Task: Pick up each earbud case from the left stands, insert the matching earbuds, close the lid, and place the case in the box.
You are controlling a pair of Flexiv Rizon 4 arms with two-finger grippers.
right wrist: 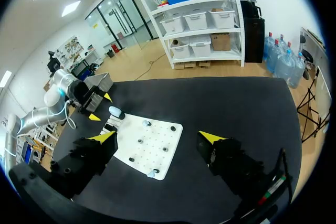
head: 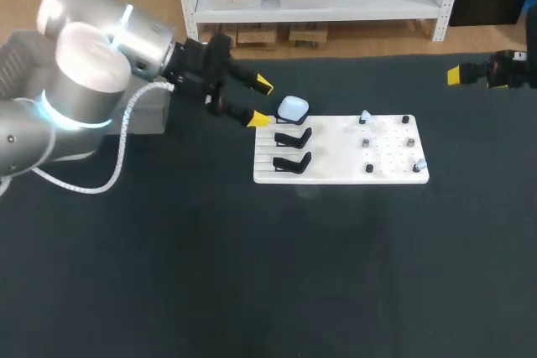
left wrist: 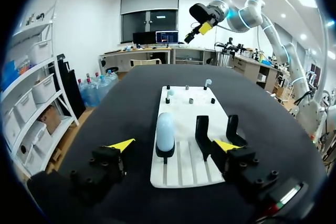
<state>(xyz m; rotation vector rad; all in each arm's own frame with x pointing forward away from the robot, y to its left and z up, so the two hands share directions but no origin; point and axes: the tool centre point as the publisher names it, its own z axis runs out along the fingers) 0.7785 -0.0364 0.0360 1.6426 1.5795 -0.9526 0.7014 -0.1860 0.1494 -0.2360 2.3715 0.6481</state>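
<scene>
One pale, smooth case (head: 293,108) looks light and slippery; the left gripper (head: 262,102), fingers spread wide, should pinch its broad sides.

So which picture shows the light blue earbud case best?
The left wrist view. The earbud case stands upright on its black stand, close ahead of the open left jaws. The head view shows it small from above, at the white board's corner. The right wrist view shows only a tiny far speck.

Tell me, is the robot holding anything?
Nothing. The left gripper and right gripper are open; the pale blue rounded earbud case sits on its black stand.
</scene>
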